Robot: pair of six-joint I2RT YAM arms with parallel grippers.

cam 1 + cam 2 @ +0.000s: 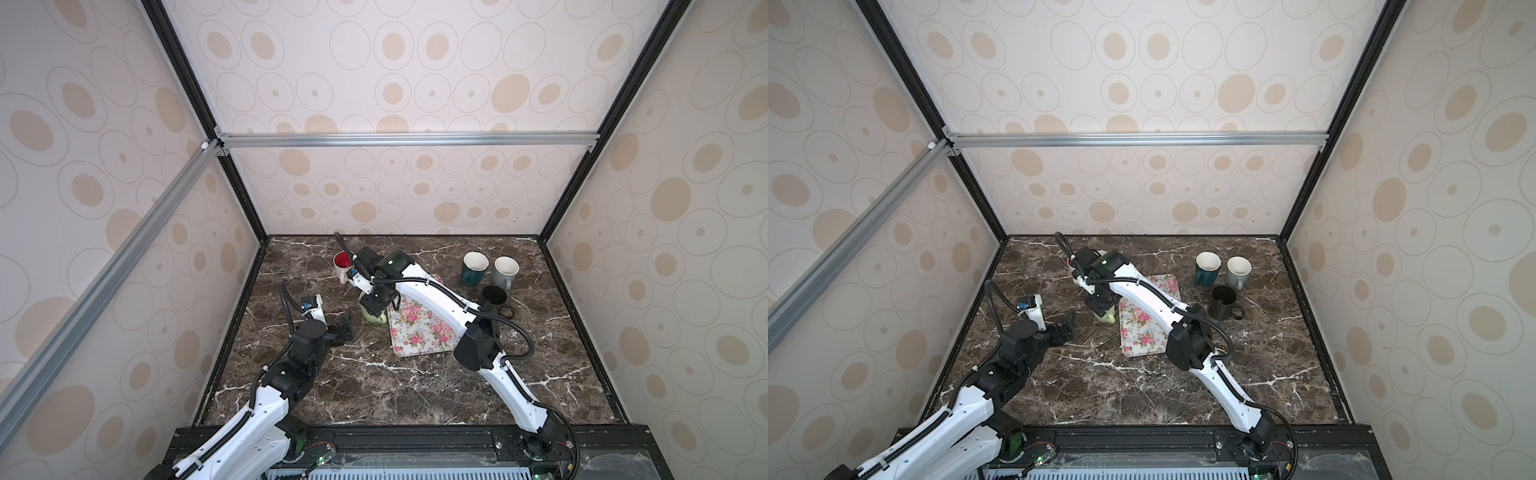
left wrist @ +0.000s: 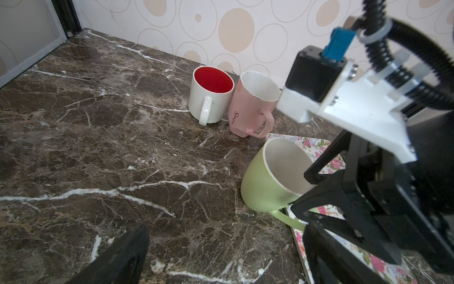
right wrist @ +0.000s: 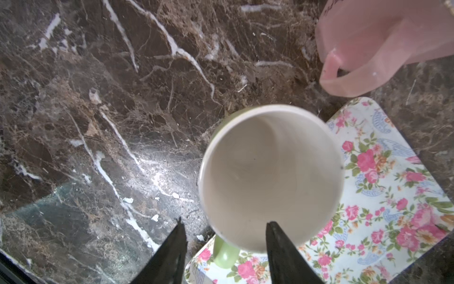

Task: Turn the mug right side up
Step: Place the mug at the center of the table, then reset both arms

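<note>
Marble, dark brown with white veins, makes up the tabletop (image 1: 374,395) under both of my arms. My right arm (image 1: 432,299) stretches out over the floral tray (image 1: 419,336), whose near corner lies just beneath the right gripper (image 3: 225,222).

Directly below that gripper the green mug (image 3: 270,177) stands mouth up with its cream inside showing. Its handle lies between the two fingers (image 3: 172,255) and over the tray's corner. I cannot tell whether its base rests on the tray edge or on the marble.

Just beyond the right fingertips, toward the back wall, the pink mug (image 2: 250,105) and the white mug with the red inside (image 2: 211,98) stand side by side, both mouth up. Across the tray, well apart from either gripper, stand the teal mug (image 1: 473,270), the grey mug (image 1: 505,272) and the black mug (image 1: 492,301), all mouth up too.

The right jaws are parted around the green mug's rim at the handle. One finger is outside the wall with a gap showing, the other is above the hollow, and nothing is pinched.

My left gripper (image 1: 345,326) hangs low over bare marble near the green mug, on the side away from the tray. It is spread wide and holds nothing.
</note>
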